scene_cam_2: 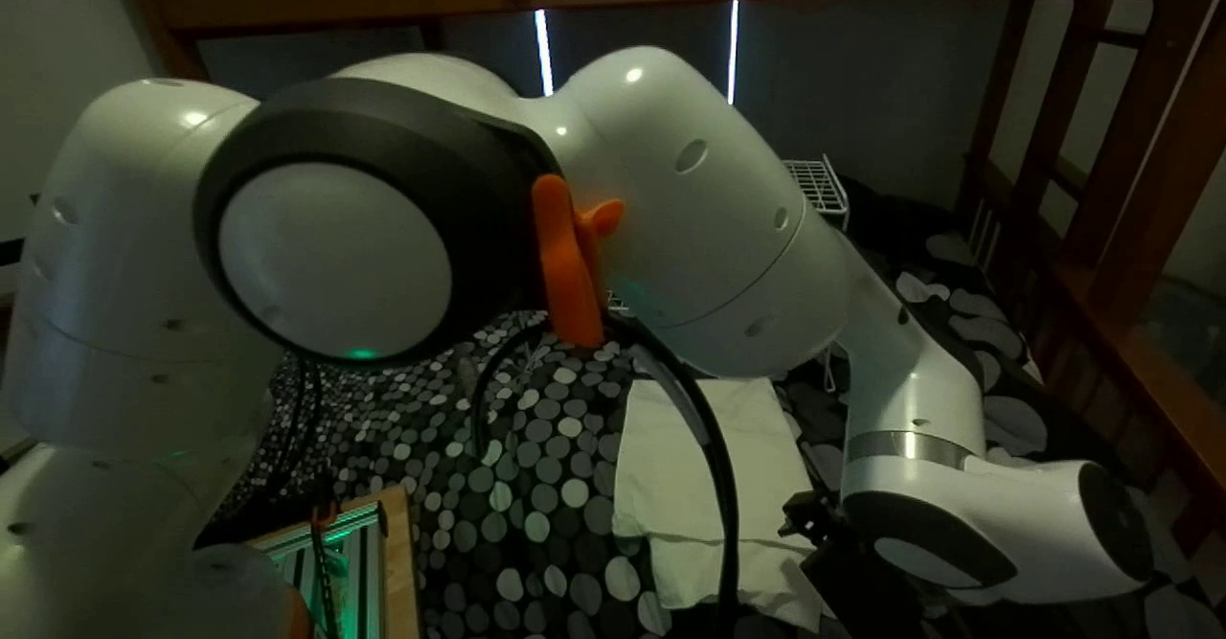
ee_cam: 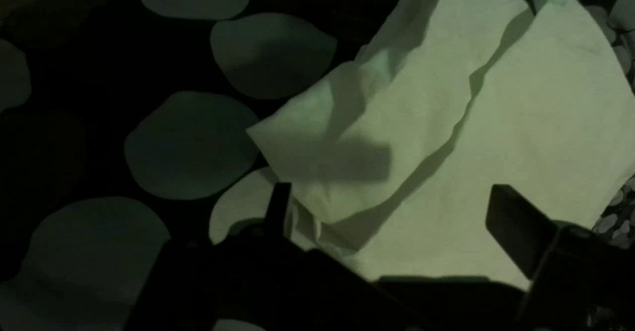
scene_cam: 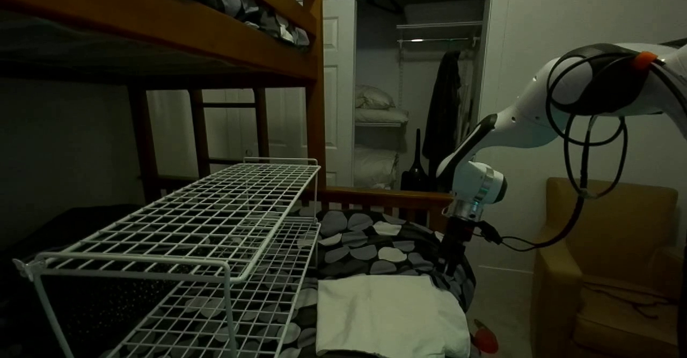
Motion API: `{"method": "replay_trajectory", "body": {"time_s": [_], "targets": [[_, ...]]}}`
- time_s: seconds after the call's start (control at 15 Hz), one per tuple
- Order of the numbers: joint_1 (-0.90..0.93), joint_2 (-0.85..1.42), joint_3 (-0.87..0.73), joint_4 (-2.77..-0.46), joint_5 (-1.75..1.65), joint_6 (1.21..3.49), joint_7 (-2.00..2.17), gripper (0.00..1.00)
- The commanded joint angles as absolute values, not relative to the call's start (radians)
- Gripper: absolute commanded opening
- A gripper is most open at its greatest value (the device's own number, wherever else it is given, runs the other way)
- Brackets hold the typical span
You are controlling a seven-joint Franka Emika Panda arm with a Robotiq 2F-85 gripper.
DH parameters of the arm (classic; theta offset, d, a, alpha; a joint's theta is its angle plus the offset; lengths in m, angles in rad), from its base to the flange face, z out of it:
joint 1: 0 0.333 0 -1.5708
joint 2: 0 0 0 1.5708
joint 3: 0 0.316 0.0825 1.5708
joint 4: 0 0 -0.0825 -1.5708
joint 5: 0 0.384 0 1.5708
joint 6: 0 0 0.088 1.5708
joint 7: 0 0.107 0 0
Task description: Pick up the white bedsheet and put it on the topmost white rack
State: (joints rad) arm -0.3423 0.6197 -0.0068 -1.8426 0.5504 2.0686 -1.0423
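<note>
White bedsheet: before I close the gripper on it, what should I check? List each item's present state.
1. Gripper open: ok, jaws stand apart.
2. Material to pinch: ok, a folded edge of the white bedsheet shows between the jaws in the wrist view.
3. Gripper low enough: cannot tell.
4. Secured for lifting: not ok, the white bedsheet lies on the dotted bedding, ungripped.
5. Gripper apart from the topmost rack: ok, in an exterior view.

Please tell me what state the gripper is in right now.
Gripper: open, holding nothing; its fingers stand wide apart, with part of the white bedsheet showing between them.
</note>
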Motion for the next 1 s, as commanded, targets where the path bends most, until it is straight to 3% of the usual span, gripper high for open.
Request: {"method": "replay_trajectory", "body": {"time_s": [0.0,0.93], "targets": [[-0.379,0.67,0.044,-1.799,0.618,2.105,-1.127,1.0],[-0.382,0.865,0.085,-1.598,0.611,2.017,-1.11,1.0]]}}
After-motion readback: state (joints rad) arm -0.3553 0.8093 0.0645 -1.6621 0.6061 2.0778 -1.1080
